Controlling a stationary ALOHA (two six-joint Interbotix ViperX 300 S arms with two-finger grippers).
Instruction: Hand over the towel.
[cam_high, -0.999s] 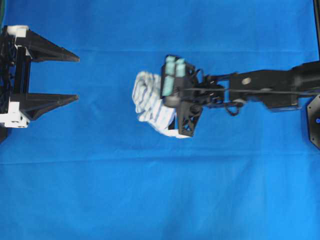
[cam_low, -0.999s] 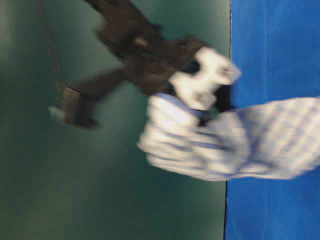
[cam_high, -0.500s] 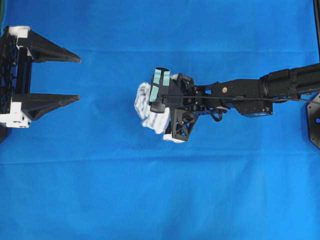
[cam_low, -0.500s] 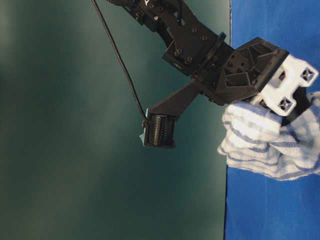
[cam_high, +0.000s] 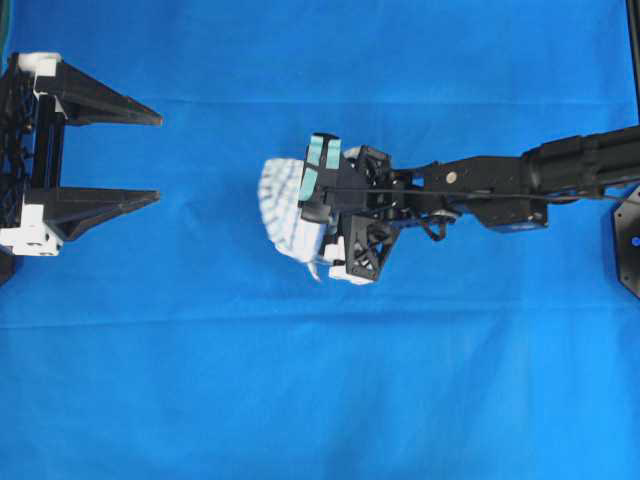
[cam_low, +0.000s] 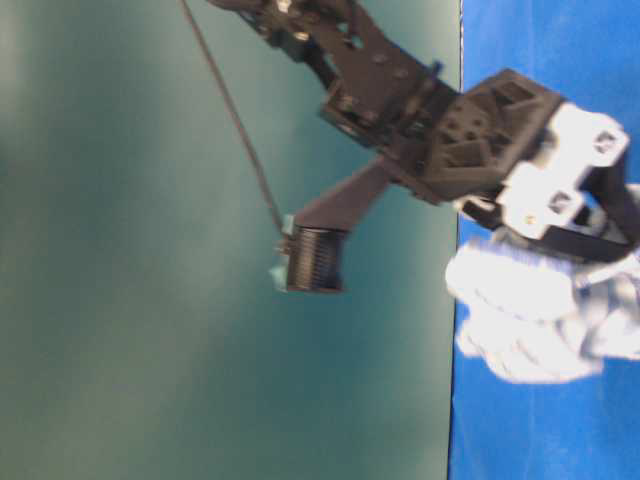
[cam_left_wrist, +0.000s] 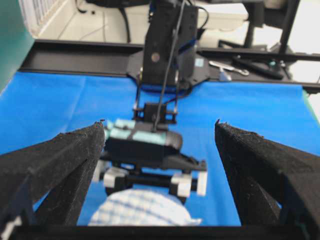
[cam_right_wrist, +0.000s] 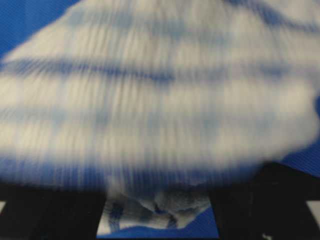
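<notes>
The towel (cam_high: 285, 205), white with thin blue-grey checks, is bunched at the middle of the blue table covering and looks motion-blurred. My right gripper (cam_high: 318, 222) hangs directly over its right part, pointing down. In the right wrist view the towel (cam_right_wrist: 160, 100) fills the frame, with the dark fingers (cam_right_wrist: 260, 200) standing well apart on either side, so the jaws are open. In the table-level view the towel (cam_low: 530, 320) sits just under the right gripper (cam_low: 600, 235). My left gripper (cam_high: 158, 157) stands wide open and empty at the far left, well apart from the towel (cam_left_wrist: 142, 212).
The blue table covering (cam_high: 320, 400) spans the overhead view. The right arm (cam_high: 520, 185) stretches in from the right edge. A black frame rail and cables (cam_left_wrist: 75, 55) lie beyond the covering's far edge.
The right gripper's jaws have spread apart; before, they were shut on the towel. The towel is now blurred and has spread a little leftward under them. The left gripper has not moved.
</notes>
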